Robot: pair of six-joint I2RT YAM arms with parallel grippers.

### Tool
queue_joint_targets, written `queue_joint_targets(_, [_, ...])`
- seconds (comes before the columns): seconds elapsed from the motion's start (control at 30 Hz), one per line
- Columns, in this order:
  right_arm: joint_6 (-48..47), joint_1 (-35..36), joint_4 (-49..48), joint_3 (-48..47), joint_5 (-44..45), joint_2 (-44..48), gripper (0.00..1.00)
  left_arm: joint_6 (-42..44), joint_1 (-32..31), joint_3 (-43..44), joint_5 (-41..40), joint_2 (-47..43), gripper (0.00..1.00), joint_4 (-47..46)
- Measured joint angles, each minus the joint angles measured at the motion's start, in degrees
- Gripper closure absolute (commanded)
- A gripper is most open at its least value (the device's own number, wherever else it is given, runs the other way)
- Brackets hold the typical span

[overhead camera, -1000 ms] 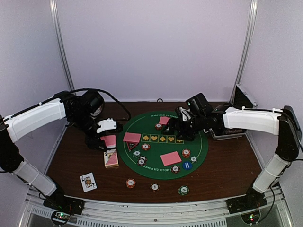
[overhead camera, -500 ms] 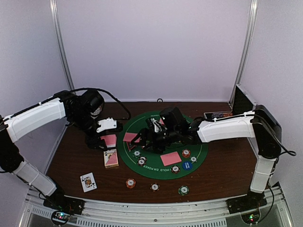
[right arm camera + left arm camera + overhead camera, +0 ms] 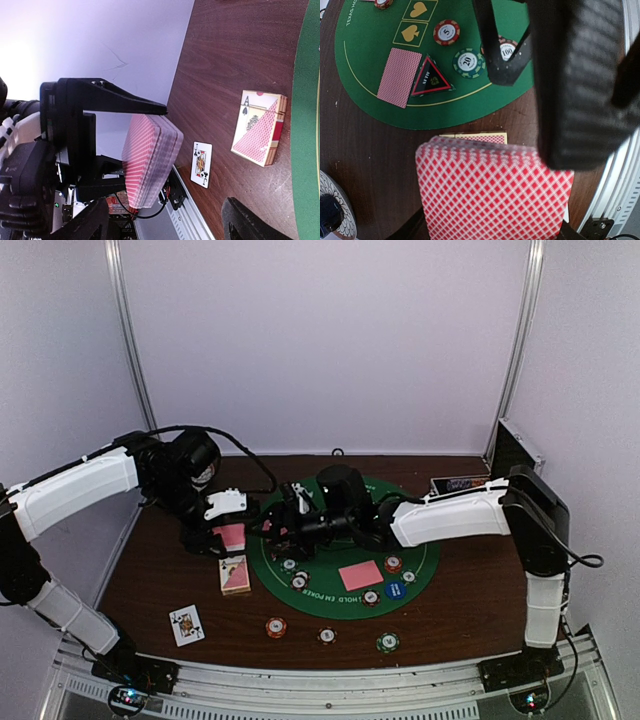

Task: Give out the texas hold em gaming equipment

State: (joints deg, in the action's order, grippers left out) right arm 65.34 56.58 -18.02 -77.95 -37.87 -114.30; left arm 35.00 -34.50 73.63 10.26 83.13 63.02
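Observation:
My left gripper [image 3: 228,531] hangs over the brown table left of the green mat [image 3: 420,560], shut on a deck of red-backed playing cards [image 3: 495,192]. My right gripper [image 3: 283,523] reaches across the mat and stands open just right of the deck [image 3: 150,162], touching nothing; its fingers [image 3: 250,222] frame the lower edge of the right wrist view. One card [image 3: 400,76] lies face down on the mat beside the red triangle [image 3: 431,80]. Another pink card [image 3: 360,574] lies near the blue disc [image 3: 394,590]. Striped chips [image 3: 468,62] sit around them.
A card box [image 3: 235,575] lies under the deck, and a face-up jack [image 3: 186,624] lies nearer the front edge. Three chips [image 3: 327,635] sit in front of the mat. The chip case [image 3: 470,483] stands at the back right. A cup on a patterned plate [image 3: 335,215] is left of the deck.
My right arm has swung left across the mat, from its far right side to right beside the held deck, jaws narrowing slightly. The left arm and deck have stayed put.

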Motion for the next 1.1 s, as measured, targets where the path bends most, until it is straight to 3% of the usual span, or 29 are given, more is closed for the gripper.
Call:
queue_joint_targets(0.8, [8.85, 2.08, -8.85, -10.4, -1.99, -12.17, 0.23, -0.66, 0.04, 0.42, 0.72, 0.02, 0.76, -0.28])
queue_joint_targets(1.1, [12.59, 2.19, -12.24, -12.94, -2.4, -15.72, 0.31, -0.66, 0.04, 0.52, 0.96, 0.04, 0.76, -0.26])
